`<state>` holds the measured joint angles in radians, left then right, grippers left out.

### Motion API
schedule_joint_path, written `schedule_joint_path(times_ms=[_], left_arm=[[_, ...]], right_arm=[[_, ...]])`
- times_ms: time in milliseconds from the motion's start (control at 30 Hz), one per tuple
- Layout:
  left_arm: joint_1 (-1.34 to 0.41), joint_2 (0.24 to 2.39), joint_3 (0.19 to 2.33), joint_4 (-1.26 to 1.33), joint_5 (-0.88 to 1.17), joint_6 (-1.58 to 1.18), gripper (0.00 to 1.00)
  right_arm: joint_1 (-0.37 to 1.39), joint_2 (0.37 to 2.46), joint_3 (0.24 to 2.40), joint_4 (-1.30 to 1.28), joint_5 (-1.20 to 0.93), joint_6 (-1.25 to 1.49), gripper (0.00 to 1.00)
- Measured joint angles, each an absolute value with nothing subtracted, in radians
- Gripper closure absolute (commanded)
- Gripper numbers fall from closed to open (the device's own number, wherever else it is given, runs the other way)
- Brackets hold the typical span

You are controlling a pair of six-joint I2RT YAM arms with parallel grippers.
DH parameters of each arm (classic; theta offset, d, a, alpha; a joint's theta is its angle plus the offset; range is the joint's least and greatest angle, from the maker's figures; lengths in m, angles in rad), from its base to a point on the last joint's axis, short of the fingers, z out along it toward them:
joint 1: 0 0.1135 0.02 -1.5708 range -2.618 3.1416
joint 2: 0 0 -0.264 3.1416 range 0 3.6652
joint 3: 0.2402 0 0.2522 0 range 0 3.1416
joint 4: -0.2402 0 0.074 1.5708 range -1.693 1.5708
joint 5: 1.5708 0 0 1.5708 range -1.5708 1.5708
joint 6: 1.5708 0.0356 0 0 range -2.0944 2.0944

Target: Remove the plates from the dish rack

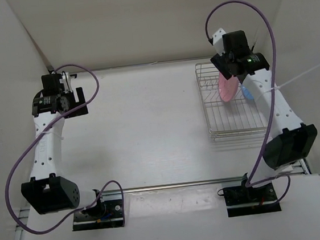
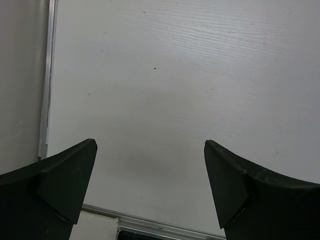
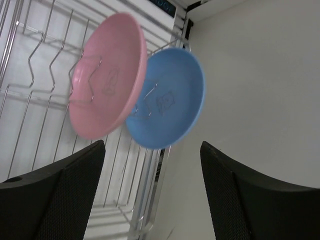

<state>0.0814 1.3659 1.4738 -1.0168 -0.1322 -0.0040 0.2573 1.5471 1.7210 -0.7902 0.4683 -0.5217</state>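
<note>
Both the pink plate [image 3: 107, 75] and blue plate [image 3: 172, 105] stand slotted in the dish rack [image 1: 232, 125]. Your right tool [image 3: 152, 147] hangs spread before them, left tool [image 2: 150, 145] spread too. Catching both overlapping rims could jam one in its slot.

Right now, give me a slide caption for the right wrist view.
Open right pincer hovers before pink plate and blue plate standing in the dish rack.

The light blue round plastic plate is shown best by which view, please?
The right wrist view: the light blue round plastic plate stands large and centred in the silver wire dish rack, its edge behind the round pink plastic plate. Top external shows only a sliver; left wrist, nothing.
</note>
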Motion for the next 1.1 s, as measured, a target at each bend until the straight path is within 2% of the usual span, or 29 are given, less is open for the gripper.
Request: schedule_joint_path(times_ms=[367,667,733,900,1100], left_arm=[[0.081,1.306,1.404,-0.999,-0.164,0.008,0.0],[0.086,1.279,1.349,-0.984,-0.183,0.019,0.0],[0.088,1.279,1.349,-0.979,-0.185,0.019,0.0],[0.089,1.279,1.349,-0.964,-0.189,0.019,0.0],[0.09,1.28,1.349,-0.964,-0.191,0.018,0.0]], right_arm=[[0.271,1.782,1.814,-0.683,0.522,-0.522,0.27],[0.219,1.837,1.824,-0.677,0.525,-0.513,0.34],[0.204,1.841,1.822,-0.676,0.525,-0.512,0.37],[0.176,1.846,1.815,-0.673,0.529,-0.513,0.55],[0.179,1.87,1.802,-0.666,0.529,-0.521,0.58]])
